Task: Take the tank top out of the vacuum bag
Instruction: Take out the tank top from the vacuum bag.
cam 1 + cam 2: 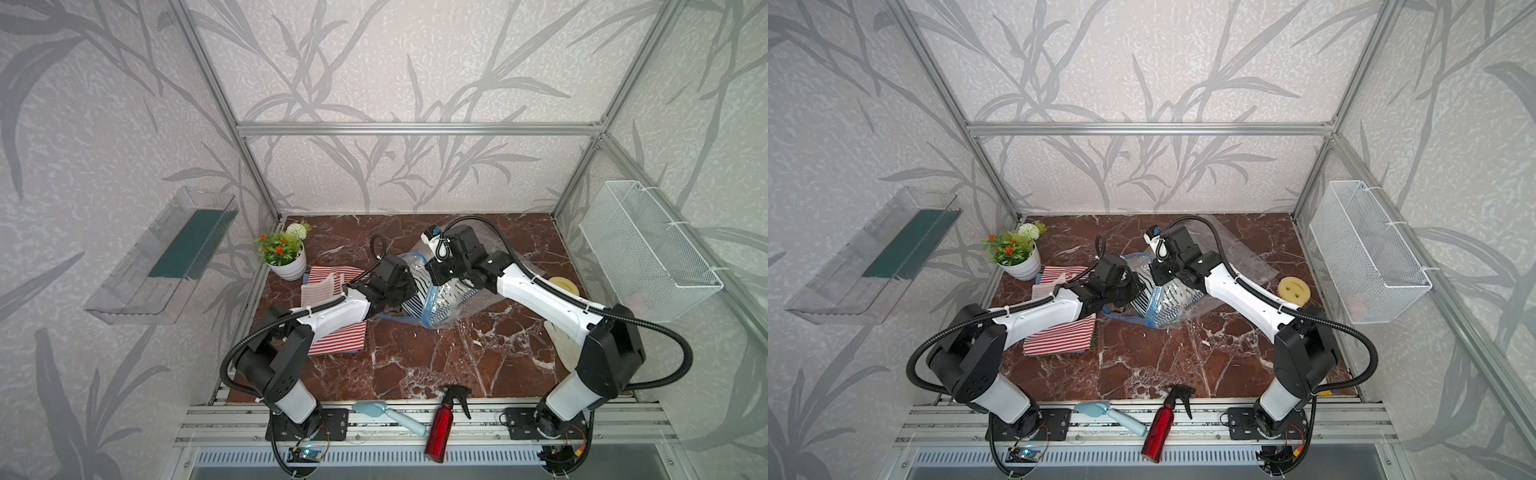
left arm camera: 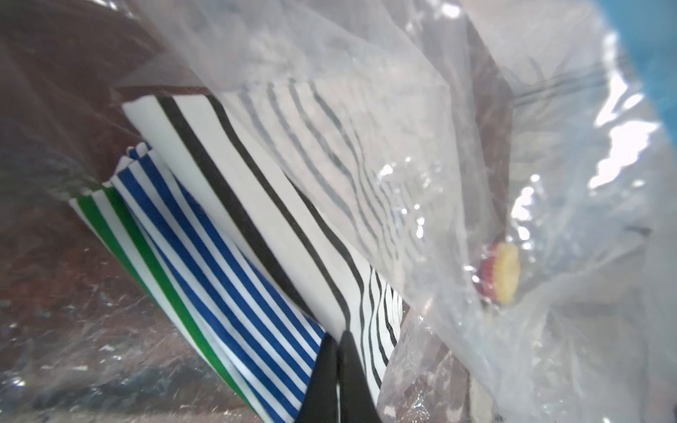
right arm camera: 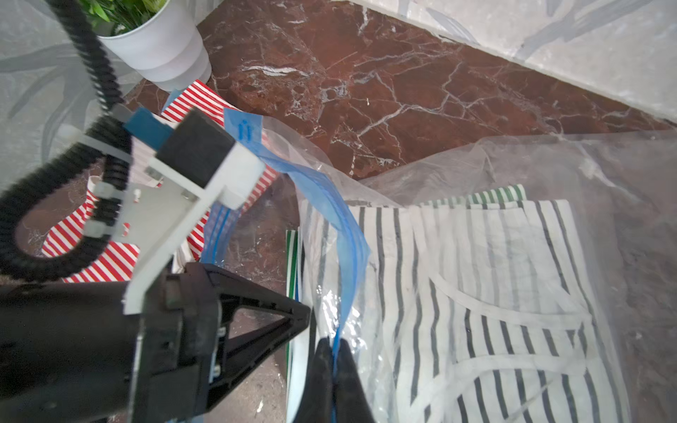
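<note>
At the mouth of the large clear crinkly plastic vacuum bag (image 1: 478, 309), mid-table, the right gripper (image 3: 335, 366) is pinched tight on the blue zip strip (image 3: 348, 234), holding the upper lip up. The left gripper (image 2: 339, 366) reaches in beneath, jaws closed on what looks like the near edge of the folded black-and-white striped tank top (image 2: 293, 219). The top lies inside, its length running away from the left jaws, deeper into the bag, so I'd expect a straight pull back toward the left arm's side.
</note>
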`<state>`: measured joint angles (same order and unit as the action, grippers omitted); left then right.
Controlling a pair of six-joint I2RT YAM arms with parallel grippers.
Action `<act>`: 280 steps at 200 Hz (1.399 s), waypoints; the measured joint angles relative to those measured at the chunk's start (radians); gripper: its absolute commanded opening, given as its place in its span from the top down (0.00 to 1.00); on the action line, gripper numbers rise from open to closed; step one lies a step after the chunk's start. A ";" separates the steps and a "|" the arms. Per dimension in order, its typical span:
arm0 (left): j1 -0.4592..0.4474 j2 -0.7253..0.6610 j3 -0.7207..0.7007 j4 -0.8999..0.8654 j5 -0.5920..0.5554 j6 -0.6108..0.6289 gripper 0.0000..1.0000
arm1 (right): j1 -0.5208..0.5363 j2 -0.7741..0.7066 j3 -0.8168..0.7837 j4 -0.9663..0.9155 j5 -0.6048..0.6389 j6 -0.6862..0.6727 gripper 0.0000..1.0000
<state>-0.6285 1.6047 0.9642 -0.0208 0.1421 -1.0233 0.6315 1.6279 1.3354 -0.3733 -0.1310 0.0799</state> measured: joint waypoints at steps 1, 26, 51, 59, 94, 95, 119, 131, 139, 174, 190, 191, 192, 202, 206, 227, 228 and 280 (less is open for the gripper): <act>0.000 -0.001 0.000 -0.003 -0.002 0.000 1.00 | 0.000 0.000 -0.001 0.000 0.000 0.000 1.00; 0.000 -0.012 0.000 -0.032 -0.017 0.000 1.00 | -0.012 -0.006 -0.015 -0.010 0.001 0.002 1.00; 0.000 -0.013 0.000 -0.040 -0.022 0.000 1.00 | -0.018 -0.014 -0.022 -0.013 0.006 0.002 1.00; 0.000 -0.014 0.000 -0.043 -0.022 0.002 1.00 | -0.019 -0.014 -0.022 -0.014 0.008 0.002 1.00; 0.000 -0.024 0.024 -0.095 -0.022 0.015 1.00 | -0.019 -0.014 -0.022 -0.024 0.018 0.006 1.00; 0.000 -0.025 0.026 -0.096 -0.022 0.015 1.00 | -0.019 -0.014 -0.022 -0.024 0.019 0.006 1.00; 0.000 -0.049 0.069 -0.143 -0.018 0.027 1.00 | -0.019 -0.011 -0.022 -0.030 0.026 0.012 1.00; 0.000 -0.065 0.088 -0.160 -0.011 0.031 1.00 | -0.019 -0.009 -0.022 -0.033 0.026 0.016 1.00; 0.000 -0.076 0.100 -0.175 -0.008 0.033 1.00 | -0.019 -0.006 -0.022 -0.034 0.025 0.019 1.00; 0.000 -0.121 0.114 -0.232 0.009 0.035 1.00 | -0.019 0.010 -0.022 -0.041 0.028 0.024 1.00; 0.000 -0.145 0.114 -0.272 0.010 0.035 1.00 | -0.021 0.016 -0.016 -0.052 0.038 0.024 1.00; 0.000 -0.146 0.114 -0.273 0.011 0.035 1.00 | -0.021 0.016 -0.015 -0.053 0.038 0.024 1.00; 0.000 -0.148 0.114 -0.275 0.011 0.035 1.00 | -0.021 0.017 -0.014 -0.055 0.038 0.024 1.00; 0.000 -0.167 0.114 -0.297 0.017 0.035 1.00 | -0.022 0.026 -0.001 -0.065 0.045 0.024 1.00; 0.000 -0.174 0.114 -0.305 0.020 0.035 1.00 | -0.023 0.030 0.005 -0.070 0.048 0.025 1.00; -0.003 -0.214 0.114 -0.348 0.031 0.031 1.00 | -0.023 0.042 0.019 -0.082 0.056 0.026 1.00; -0.003 -0.216 0.114 -0.350 0.031 0.030 1.00 | -0.023 0.042 0.020 -0.082 0.056 0.026 1.00; -0.007 -0.389 0.113 -0.464 0.024 0.017 1.00 | -0.023 0.058 0.026 -0.098 0.067 0.029 1.00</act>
<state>-0.6353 1.2160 1.0775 -0.4847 0.1661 -1.0061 0.6083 1.6855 1.3617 -0.4709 -0.0639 0.1085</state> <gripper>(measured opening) 0.047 0.048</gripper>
